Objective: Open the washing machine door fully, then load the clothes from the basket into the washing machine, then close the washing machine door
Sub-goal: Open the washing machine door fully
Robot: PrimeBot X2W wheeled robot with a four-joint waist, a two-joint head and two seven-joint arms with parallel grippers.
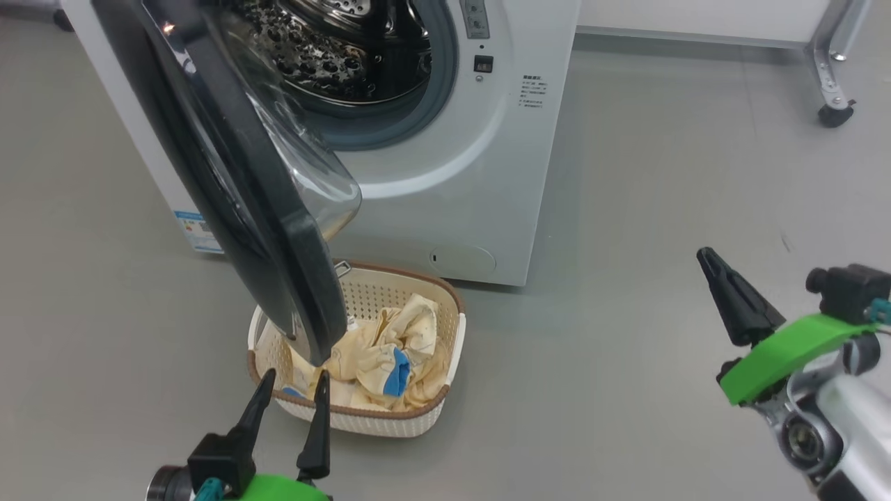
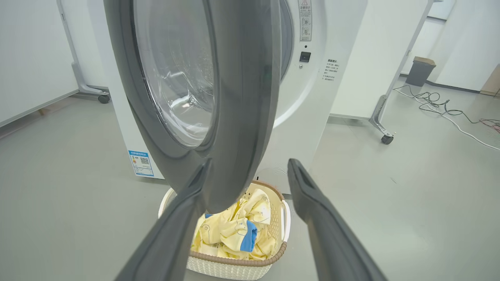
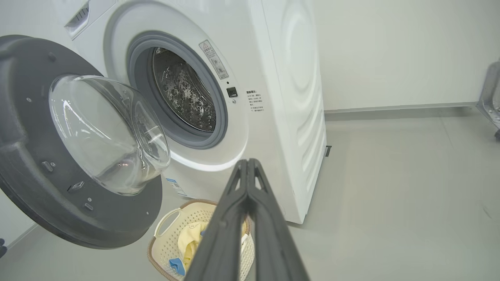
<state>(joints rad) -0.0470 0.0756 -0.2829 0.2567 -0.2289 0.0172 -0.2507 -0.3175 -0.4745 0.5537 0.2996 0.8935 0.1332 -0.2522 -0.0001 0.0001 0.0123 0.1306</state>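
Clothes (image 1: 376, 355), pale yellow with a blue cuff, lie heaped in the cream basket (image 1: 456, 334) on the grey floor (image 1: 626, 362), just in front of the white washing machine (image 1: 487, 174). The washing machine door (image 1: 299, 278) stands swung out, its black rim hanging over the basket's left side, with the steel drum (image 1: 327, 49) showing behind it. My left jaws are wide apart and empty, tips near the basket's front rim and the door's lower edge. My right jaws are pressed together, holding nothing, well off to the right.
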